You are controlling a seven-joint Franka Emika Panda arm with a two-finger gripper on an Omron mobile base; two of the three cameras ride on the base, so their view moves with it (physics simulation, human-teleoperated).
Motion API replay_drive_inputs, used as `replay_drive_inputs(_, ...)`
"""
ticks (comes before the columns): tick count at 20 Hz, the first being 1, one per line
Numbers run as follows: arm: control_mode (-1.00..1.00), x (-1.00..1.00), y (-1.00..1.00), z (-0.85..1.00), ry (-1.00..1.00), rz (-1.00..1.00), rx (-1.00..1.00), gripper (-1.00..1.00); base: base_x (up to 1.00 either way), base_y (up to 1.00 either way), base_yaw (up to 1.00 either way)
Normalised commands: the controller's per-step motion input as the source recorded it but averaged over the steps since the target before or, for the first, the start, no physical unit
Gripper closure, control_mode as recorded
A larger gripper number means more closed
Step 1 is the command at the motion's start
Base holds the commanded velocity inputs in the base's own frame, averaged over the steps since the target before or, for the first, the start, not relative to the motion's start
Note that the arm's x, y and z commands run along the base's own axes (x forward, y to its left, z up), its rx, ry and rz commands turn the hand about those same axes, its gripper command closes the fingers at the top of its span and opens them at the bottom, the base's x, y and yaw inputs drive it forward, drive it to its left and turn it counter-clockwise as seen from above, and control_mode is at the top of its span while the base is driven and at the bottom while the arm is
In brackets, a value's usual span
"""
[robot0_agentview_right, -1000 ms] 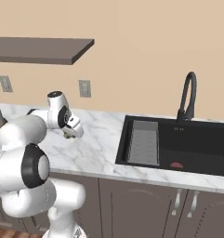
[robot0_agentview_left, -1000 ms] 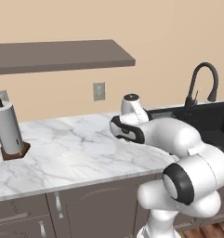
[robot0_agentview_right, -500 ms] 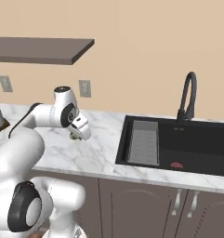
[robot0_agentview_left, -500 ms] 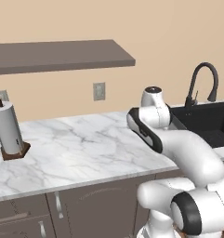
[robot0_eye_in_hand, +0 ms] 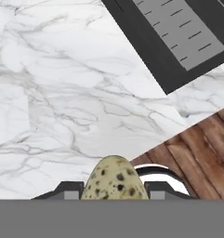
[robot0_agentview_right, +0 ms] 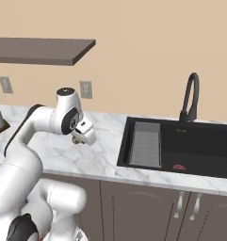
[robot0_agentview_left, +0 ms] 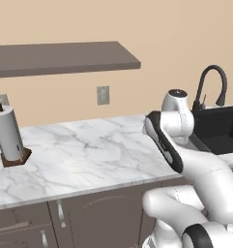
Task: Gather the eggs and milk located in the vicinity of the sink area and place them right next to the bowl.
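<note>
Speckle marks your cargo: low in the hand view, at bottom centre, you see the pale greenish egg [robot0_eye_in_hand: 114,179] dotted with dark spots, pinched between the two dark fingertips [robot0_eye_in_hand: 70,189] of the hand [robot0_eye_in_hand: 114,191], whose jaws press in on it from both sides. Behind the egg in that view the marbled tabletop [robot0_eye_in_hand: 62,93] spreads across the left and middle, the dark corner of the sink [robot0_eye_in_hand: 150,51] with its grey ribbed rack [robot0_eye_in_hand: 178,25] cuts in at upper right, and wooden floor boards [robot0_eye_in_hand: 197,153] show at lower right past the tabletop's edge. In the right base view you find the hand [robot0_agentview_right: 80,138] left of centre, hanging over the tabletop [robot0_agentview_right: 101,155] with something small and dark at its tip, too small to name there; the black sink [robot0_agentview_right: 190,150] lies to the right with its gooseneck faucet [robot0_agentview_right: 190,96] behind, the rack [robot0_agentview_right: 145,149] in its left part and a flat red thing [robot0_agentview_right: 179,166] near its front wall. In the left base view the arm [robot0_agentview_left: 173,131] stands at right centre beside the sink [robot0_agentview_left: 217,128], and a paper towel roll [robot0_agentview_left: 9,135] stands far left on the tabletop [robot0_agentview_left: 84,155], under the wall shelf [robot0_agentview_left: 65,55].
</note>
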Motion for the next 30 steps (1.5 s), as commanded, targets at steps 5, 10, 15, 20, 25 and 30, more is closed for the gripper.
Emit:
replay_drive_inputs(5, -1.00, -0.22, 0.00, 0.02, -0.07, 0.21, 0.00, 1.00, 0.00, 0.00, 0.00)
replay_drive_inputs(10, -1.00, -0.20, 0.00, 0.00, -0.03, 0.11, 0.00, 1.00, 0.00, 0.00, 0.00)
replay_drive_inputs(15, -1.00, -0.15, 0.00, 0.00, 0.00, 0.03, 0.00, 1.00, 0.00, 0.00, 0.00)
replay_drive_inputs(20, 1.00, -0.03, 0.00, 0.00, 0.00, 0.00, 0.00, 1.00, -0.10, -0.09, 0.01)
replay_drive_inputs(25, 1.00, 0.00, 0.00, 0.00, 0.00, 0.00, 0.00, 1.00, -0.03, -0.35, 0.03)
replay_drive_inputs(30, 1.00, 0.00, 0.00, 0.00, 0.00, 0.00, 0.00, 1.00, 0.00, -0.49, 0.06)
